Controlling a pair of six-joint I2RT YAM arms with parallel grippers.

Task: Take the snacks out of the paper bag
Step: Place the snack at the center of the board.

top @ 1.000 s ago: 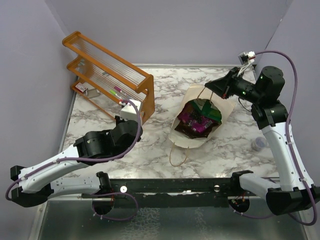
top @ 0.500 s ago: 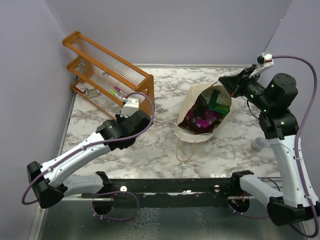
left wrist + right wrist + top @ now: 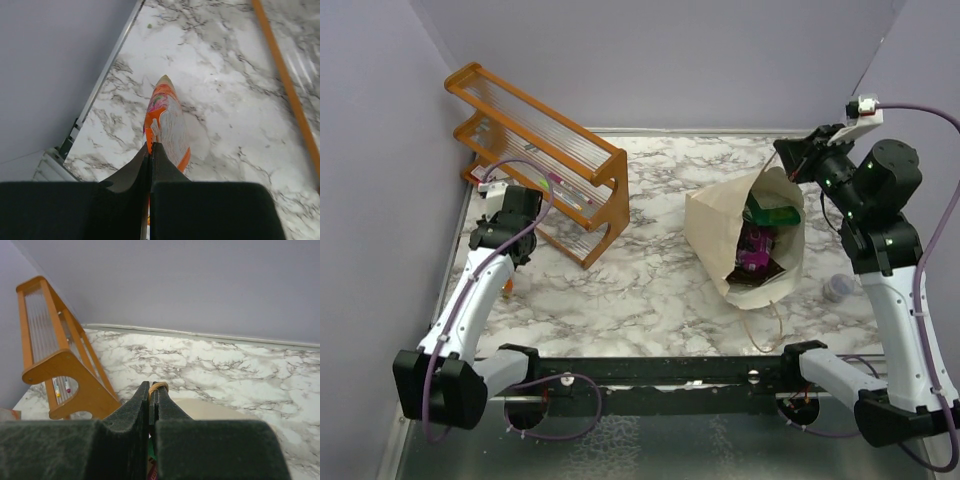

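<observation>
The beige paper bag [image 3: 720, 235] stands tilted at the right of the table, mouth up. My right gripper [image 3: 792, 160] is shut on its string handle [image 3: 159, 386] and holds it up. The bag's beige edge [image 3: 210, 407] shows below the jaws. A green packet [image 3: 772, 211], a purple one [image 3: 757, 246] and a dark brown one [image 3: 772, 268] lie inside the bag. My left gripper [image 3: 151, 145] is shut on the orange-red candy bag [image 3: 167, 125], held just above the marble near the table's left edge. In the top view only an orange tip [image 3: 509, 289] shows under the left arm.
The orange wooden rack [image 3: 535, 160] stands at the back left, close to my left wrist, and shows in the right wrist view [image 3: 55, 355]. A small clear cap [image 3: 837, 288] lies right of the bag. The bag's second string handle [image 3: 768, 330] trails toward the front edge.
My left arm has swung from beside the bag to the far left with the orange-red candy bag in its jaws. My right gripper has pulled the handle up and right, and the bag shifted right.
</observation>
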